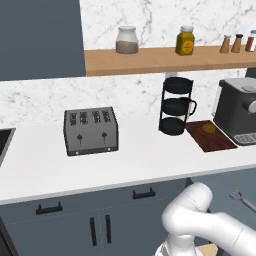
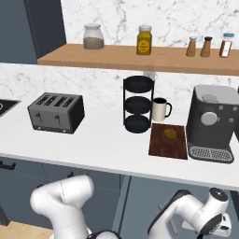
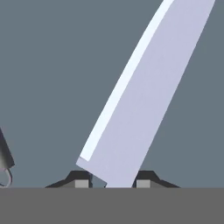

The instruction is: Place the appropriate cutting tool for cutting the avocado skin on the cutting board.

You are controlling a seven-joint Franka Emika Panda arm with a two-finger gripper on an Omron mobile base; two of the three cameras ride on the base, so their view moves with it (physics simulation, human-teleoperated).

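- We saw the avocado (image 2: 170, 133) lying on the cutting board (image 2: 168, 145), toward its back.
- The board lay on the counter (image 2: 102, 144), between the three-tier rack (image 2: 138, 104) on its left and the coffee machine (image 2: 215, 122) on its right.
- A mug (image 2: 160, 109) stood behind the board, just beside the rack.
- The toaster (image 2: 56, 112) sat well left of the rack.
- Jars and shakers stood on the shelf (image 2: 140, 58) above.
- In the hand view, we saw a knife blade (image 3: 146, 98) rising from between the gripper (image 3: 113, 181) tips.

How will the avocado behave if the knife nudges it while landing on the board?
The avocado looks roundish, so it would probably roll. It seems small and likely light, easily shoved. It sits on the cutting board toward the back, so it might roll off.
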